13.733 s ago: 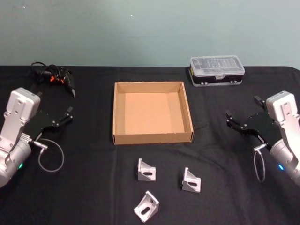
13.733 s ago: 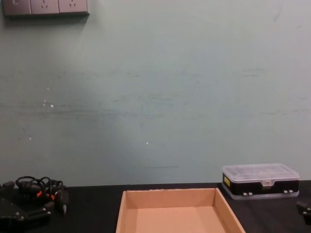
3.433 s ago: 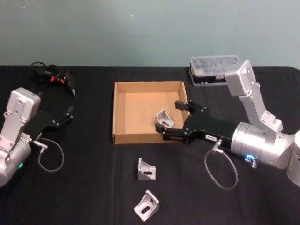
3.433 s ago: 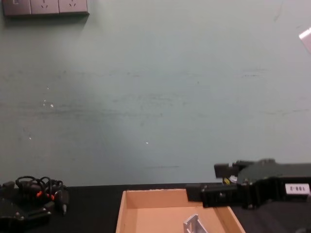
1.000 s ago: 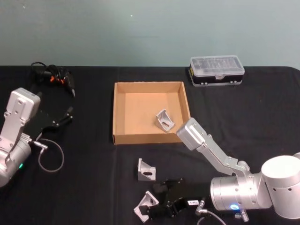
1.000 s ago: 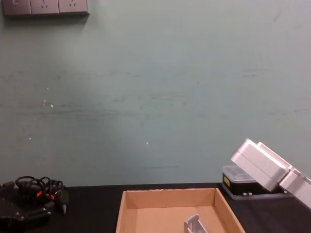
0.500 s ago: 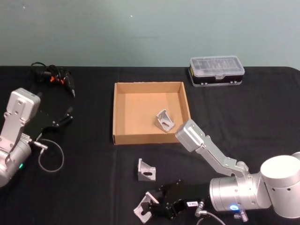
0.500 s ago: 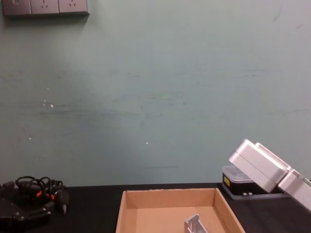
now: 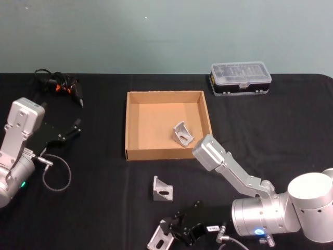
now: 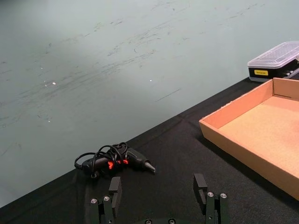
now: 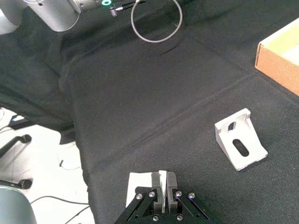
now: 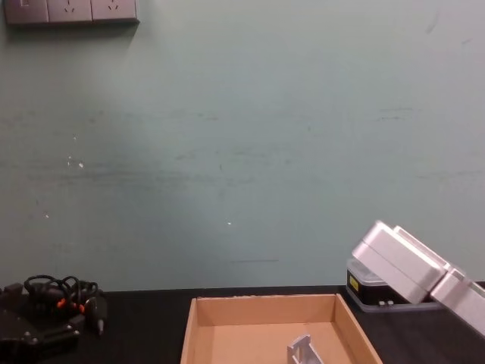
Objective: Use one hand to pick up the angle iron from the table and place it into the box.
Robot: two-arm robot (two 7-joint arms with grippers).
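Observation:
The tan box [image 9: 169,153] sits mid-table with one angle iron [image 9: 182,134] inside it; the chest view shows the same box [image 12: 265,303] and angle iron [image 12: 301,350]. A second angle iron [image 9: 162,189] lies on the black table [image 9: 104,198] in front of the box. At the table's near edge my right gripper [image 9: 170,229] is shut on a third angle iron [image 9: 157,238]. In the right wrist view its fingers [image 11: 163,179] pinch that bracket's [image 11: 139,185] upright flange, with the loose one [image 11: 240,144] beyond. My left gripper [image 9: 73,129] is parked at the left, open [image 10: 159,191].
A black case with a clear lid [image 9: 240,78] stands back right of the box. A bundle of black cables with orange bits [image 9: 60,86] lies at the back left. The table's near edge is close to the right gripper; the floor [image 11: 42,154] shows past it.
My right gripper, open around the front angle iron a second ago, has shut on it. Gripper and bracket have shifted slightly toward the near edge. The left arm has not moved.

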